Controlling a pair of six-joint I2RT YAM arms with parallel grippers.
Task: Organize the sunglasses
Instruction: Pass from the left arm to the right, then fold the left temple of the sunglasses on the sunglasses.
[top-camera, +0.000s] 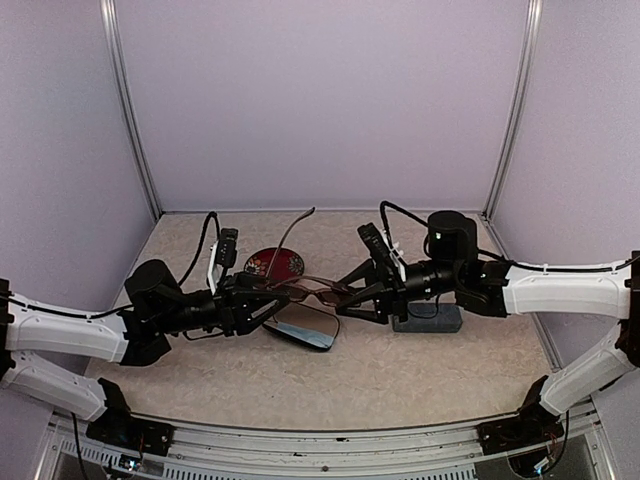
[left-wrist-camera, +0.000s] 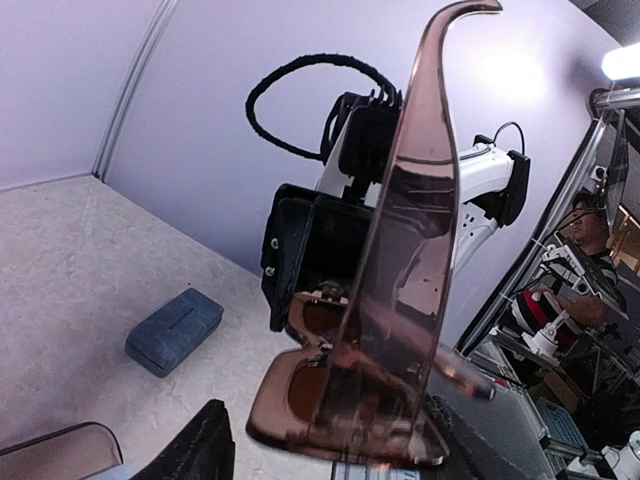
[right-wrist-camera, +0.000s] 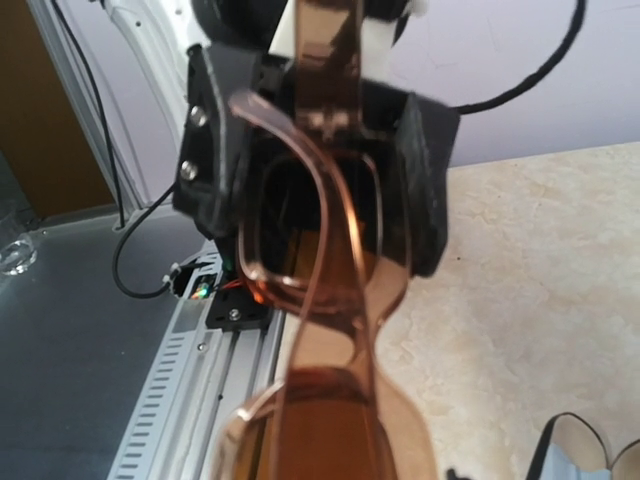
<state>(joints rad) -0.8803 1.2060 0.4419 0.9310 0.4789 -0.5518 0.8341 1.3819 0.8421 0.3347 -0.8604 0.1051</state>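
Over the speckled beige table (top-camera: 400, 380), the white-shelled left arm (top-camera: 70, 335) and right arm (top-camera: 560, 290) reach inward, low and nearly level, meeting mid-table. Between them, clear of the tabletop, hang the reddish-brown sunglasses (top-camera: 312, 290), glossy translucent plastic with broad tapering temples, one angled up and back. The right gripper (top-camera: 350, 290) clamps one end of the frame. The left gripper (top-camera: 268, 292) flanks the other lens, but its hold cannot be judged. An oblong grey-blue case (top-camera: 428, 322) lies beneath the right wrist.

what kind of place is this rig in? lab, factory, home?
Likely a robotics lab test cell: plain lilac walls on aluminium posts box in the tabletop. The left wrist view shows a person among cluttered shelving outside.
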